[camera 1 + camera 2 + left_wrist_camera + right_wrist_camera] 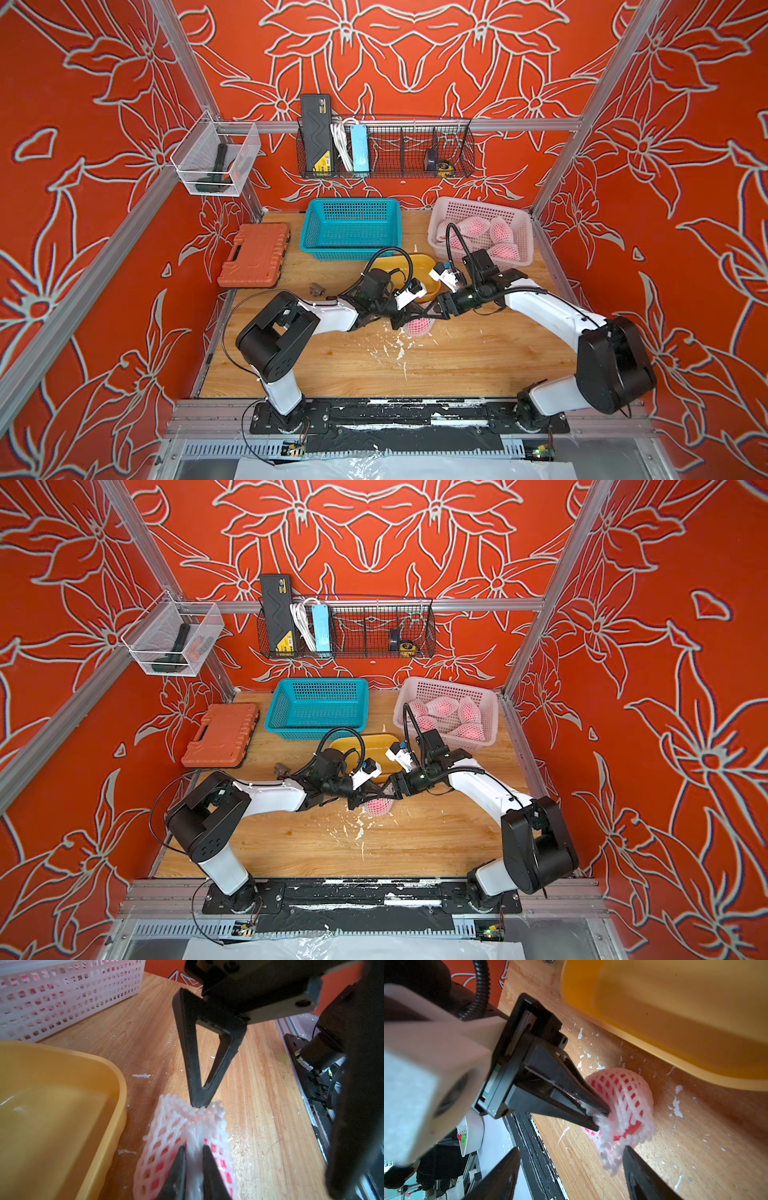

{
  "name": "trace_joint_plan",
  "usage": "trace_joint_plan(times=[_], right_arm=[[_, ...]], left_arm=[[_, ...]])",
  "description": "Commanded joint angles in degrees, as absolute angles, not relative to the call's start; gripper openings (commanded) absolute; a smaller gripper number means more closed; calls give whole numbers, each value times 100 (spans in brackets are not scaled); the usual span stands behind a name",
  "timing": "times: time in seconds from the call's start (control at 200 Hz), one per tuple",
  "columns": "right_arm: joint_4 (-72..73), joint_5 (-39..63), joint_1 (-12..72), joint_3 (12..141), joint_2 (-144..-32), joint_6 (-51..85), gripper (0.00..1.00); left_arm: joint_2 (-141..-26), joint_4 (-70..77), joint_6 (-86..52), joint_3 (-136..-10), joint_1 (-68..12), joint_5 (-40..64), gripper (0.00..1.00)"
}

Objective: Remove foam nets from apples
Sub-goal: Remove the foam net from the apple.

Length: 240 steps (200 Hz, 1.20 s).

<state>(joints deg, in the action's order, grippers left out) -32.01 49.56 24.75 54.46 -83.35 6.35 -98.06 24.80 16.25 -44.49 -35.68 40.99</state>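
One apple (629,1132) in its white foam net (419,327) (378,807) lies on the wooden table between both arms. My left gripper (194,1159) (409,321) is shut, pinching a bunched end of the foam net (195,1126); the right wrist view shows the same pinch (593,1114). My right gripper (571,1159) (435,312) is open at the net's other end, and one finger (200,1084) touches the net's rim. Red skin shows through the mesh (629,1093). Several more netted apples (500,230) (442,706) lie in the pink basket (482,204).
A yellow tub (386,262) (62,1115) (675,1022) stands just behind the apple, a blue basket (351,246) behind that. An orange tool case (254,255) lies at the left, a small brown object (317,289) near it. White foam crumbs (395,345) litter the table.
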Motion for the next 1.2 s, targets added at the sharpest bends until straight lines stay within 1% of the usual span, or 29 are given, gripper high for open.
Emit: trace_joint_plan(times=[0.0, 0.125, 0.19, 0.295, 0.36, 0.515, 0.601, 0.736, 0.926, 1.081, 1.196], right_arm=[[-3413, 4679, 2443, 5379, -8225, 399, 83], [-3400, 4106, 2443, 5297, -7968, 213, 85], [-3291, 3938, 2441, 5207, -7841, 106, 86], [-3193, 3956, 2451, 5142, -7817, -143, 86], [-3156, 3883, 2452, 5157, -7910, -272, 84], [-2929, 4094, 2521, 5217, -8082, -496, 80], [-2953, 4070, 2638, 5290, -8200, -718, 81], [-3094, 4144, 2759, 5501, -8511, -984, 85], [-3463, 4141, 2941, 5923, -9073, -1168, 84], [-3537, 4095, 3051, 5959, -9072, -1329, 83], [-3381, 3909, 3072, 5769, -8846, -1728, 83]], left_arm=[[-9558, 2419, 1679, -4299, -3588, 4109, 11], [-9250, 2491, 1566, -4139, -3556, 4021, 4], [-9056, 2624, 1461, -3978, -3491, 3989, 3], [-8778, 2852, 1239, -3701, -3344, 4031, 3], [-8657, 2916, 1188, -3562, -3301, 4061, 3], [-8444, 3210, 1021, -3257, -3274, 4061, 2], [-8336, 3448, 920, -3109, -3243, 4052, 1], [-8215, 3777, 883, -2886, -3192, 4067, 1], [-8029, 4169, 1156, -2484, -3175, 4106, 0], [-7993, 4423, 1283, -2295, -3173, 4149, 0], [-7967, 4464, 1342, -2276, -3156, 4140, 0]])
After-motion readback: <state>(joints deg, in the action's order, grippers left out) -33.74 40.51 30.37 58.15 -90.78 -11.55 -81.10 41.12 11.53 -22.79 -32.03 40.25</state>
